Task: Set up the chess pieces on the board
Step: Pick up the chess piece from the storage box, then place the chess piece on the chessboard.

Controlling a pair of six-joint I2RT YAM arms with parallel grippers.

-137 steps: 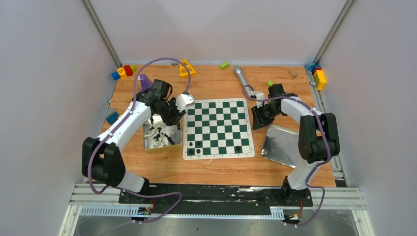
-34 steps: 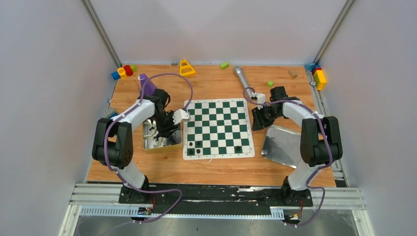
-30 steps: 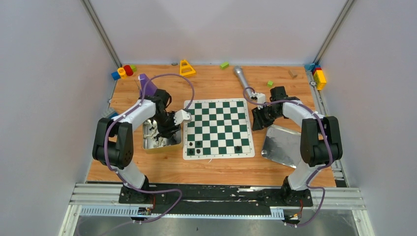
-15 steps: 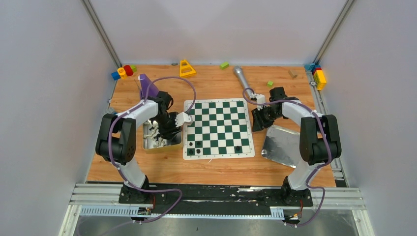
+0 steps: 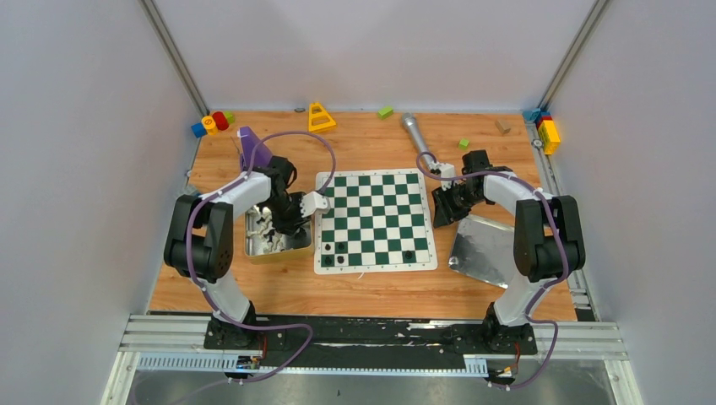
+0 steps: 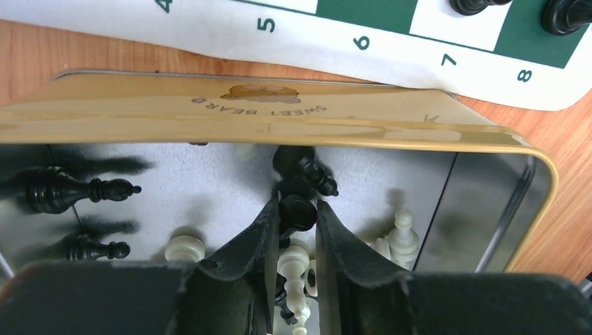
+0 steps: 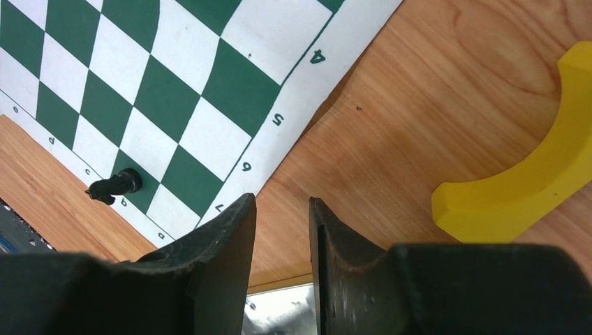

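Observation:
The green and white board (image 5: 376,218) lies mid-table with several black chess pieces (image 5: 334,253) near its front left corner and one (image 5: 409,254) further right. My left gripper (image 5: 285,223) is down inside the gold tin (image 5: 253,251). In the left wrist view it (image 6: 297,208) is shut on a black piece (image 6: 300,215), above loose black pieces (image 6: 70,190) and white pieces (image 6: 401,230). My right gripper (image 5: 446,204) hovers by the board's right edge. In the right wrist view it (image 7: 281,202) is slightly open and empty over bare wood.
A shiny metal tray (image 5: 485,246) lies right of the board, under my right arm. A yellow curved block (image 7: 516,174) lies near my right gripper. A grey microphone (image 5: 414,131), a yellow triangle (image 5: 318,116) and coloured blocks (image 5: 211,122) sit along the back.
My left arm has come down from above the tin's far end into the tin and shifted slightly over the last second. My right arm has barely moved.

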